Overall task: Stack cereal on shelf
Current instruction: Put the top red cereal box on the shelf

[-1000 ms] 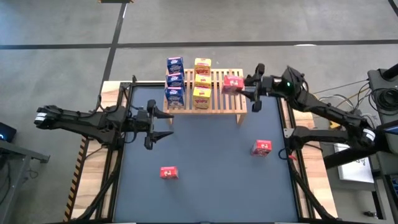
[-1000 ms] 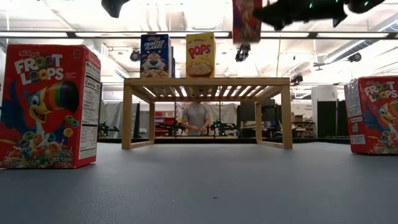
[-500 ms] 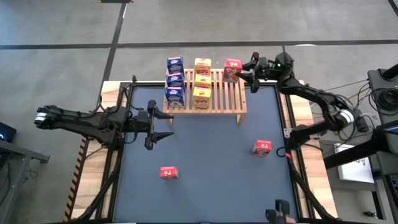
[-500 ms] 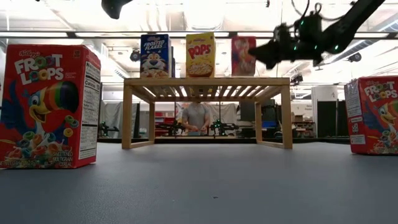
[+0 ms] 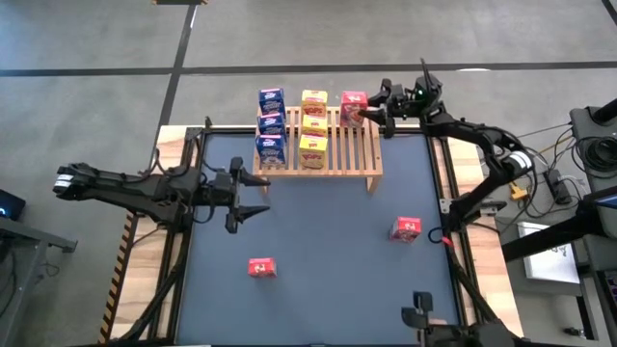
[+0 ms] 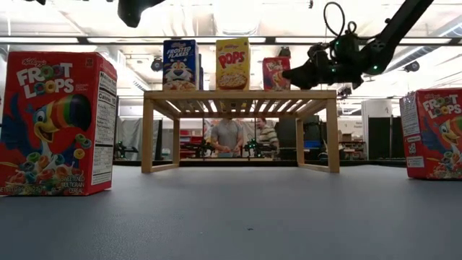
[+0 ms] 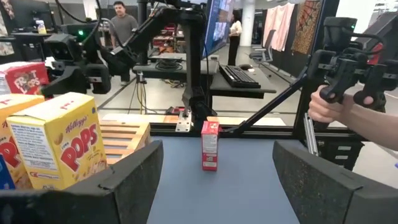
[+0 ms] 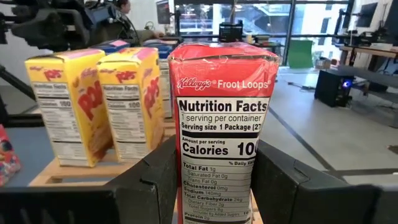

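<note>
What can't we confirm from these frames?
- Whether the red box in the right tool already rests on the shelf: its base is cut off in the right wrist view and sits behind the shelf's front rail in the low view.
- Rear blue boxes: hidden behind the front one in the low view.

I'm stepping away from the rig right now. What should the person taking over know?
Right gripper: shut on a red cereal box at the far right end of the shelf; whether the box rests on the slats is unclear.
Left gripper: open, empty, waiting over the mat's left side.
Done: three blue boxes and three yellow boxes stand in rows on the shelf.
Left: release this red box, then shelve the two red boxes on the mat, one near the right edge, one near the front.
</note>
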